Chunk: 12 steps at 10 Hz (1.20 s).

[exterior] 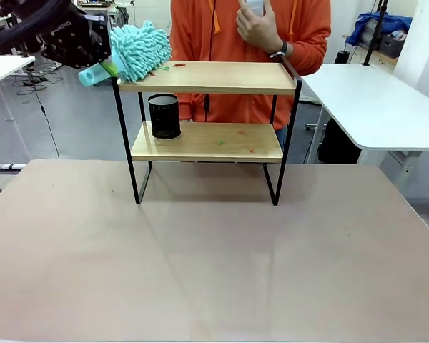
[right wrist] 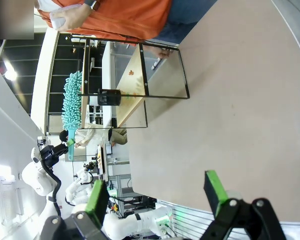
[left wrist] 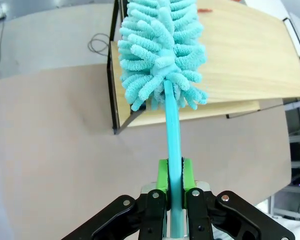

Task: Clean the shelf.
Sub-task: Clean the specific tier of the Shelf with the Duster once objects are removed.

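1. Front view: the shelf (exterior: 222, 77) stands at the far middle of the surface (exterior: 214, 271), with its two boards running left to right.
2. Left claw (exterior: 109, 68) is clamped on the thin handle of a teal duster (exterior: 139, 50). It hangs just off the shelf's left end, at top-board height.
3. The duster's fluffy head lies over the left end of the top board. Whether it presses on the wood or floats just above cannot be told.
4. From this claw, the whole top board stretches away to the robot's right. The handle points across that line, so my guess is a sweep rightwards down the board's length.
5. A red scrap (exterior: 179, 66) sits on the top board just beside the duster head. More specks (exterior: 219, 141) lie on the lower board.
6. Right claw (right wrist: 157, 192) has its fingers wide apart and grips nothing. It is well away from the shelf, so the left arm is much nearer.
7. A black mesh cup (exterior: 164, 116) stands upright at the lower board's left end. What it holds cannot be seen.
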{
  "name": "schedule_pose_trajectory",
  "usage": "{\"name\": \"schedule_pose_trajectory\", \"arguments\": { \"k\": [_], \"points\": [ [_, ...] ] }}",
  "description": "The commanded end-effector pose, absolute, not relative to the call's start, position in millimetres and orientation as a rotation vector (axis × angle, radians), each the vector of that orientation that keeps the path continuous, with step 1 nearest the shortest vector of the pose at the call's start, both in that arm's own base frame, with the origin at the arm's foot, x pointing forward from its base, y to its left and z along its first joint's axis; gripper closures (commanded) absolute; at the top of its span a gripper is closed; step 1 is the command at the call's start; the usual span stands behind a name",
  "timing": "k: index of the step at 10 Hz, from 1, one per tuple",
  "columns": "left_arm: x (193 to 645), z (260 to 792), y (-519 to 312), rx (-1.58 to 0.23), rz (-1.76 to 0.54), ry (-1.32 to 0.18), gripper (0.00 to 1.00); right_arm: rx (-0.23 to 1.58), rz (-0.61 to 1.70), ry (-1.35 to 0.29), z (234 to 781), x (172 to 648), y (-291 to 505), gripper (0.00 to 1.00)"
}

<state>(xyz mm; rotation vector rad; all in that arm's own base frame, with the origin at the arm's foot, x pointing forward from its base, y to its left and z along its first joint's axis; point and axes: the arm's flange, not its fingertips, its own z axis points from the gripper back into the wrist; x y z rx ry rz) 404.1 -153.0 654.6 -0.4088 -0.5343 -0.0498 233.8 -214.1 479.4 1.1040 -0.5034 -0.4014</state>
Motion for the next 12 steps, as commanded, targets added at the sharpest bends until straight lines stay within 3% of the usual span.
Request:
{"name": "schedule_pose_trajectory", "arguments": {
  "k": [1, 5, 9, 12],
  "points": [
    [399.9, 657.8, -146.5, -0.447, -0.122, -0.482, 0.88, 1.114, -0.383, -0.530, 481.0, 236.2, -215.0, 0.00],
    [384.1, 660.2, -141.4, -0.576, -0.376, -0.294, 0.88, 1.114, -0.383, -0.530, 481.0, 236.2, -215.0, 0.00],
    [351.3, 669.8, -121.9, -0.693, -0.754, -0.003, 0.88, 1.114, -0.383, -0.530, 481.0, 236.2, -215.0, 0.00],
    [344.7, 677.5, -105.2, -0.749, -0.760, -0.036, 0.88, 1.114, -0.383, -0.530, 481.0, 236.2, -215.0, 0.00]
  ]
}}
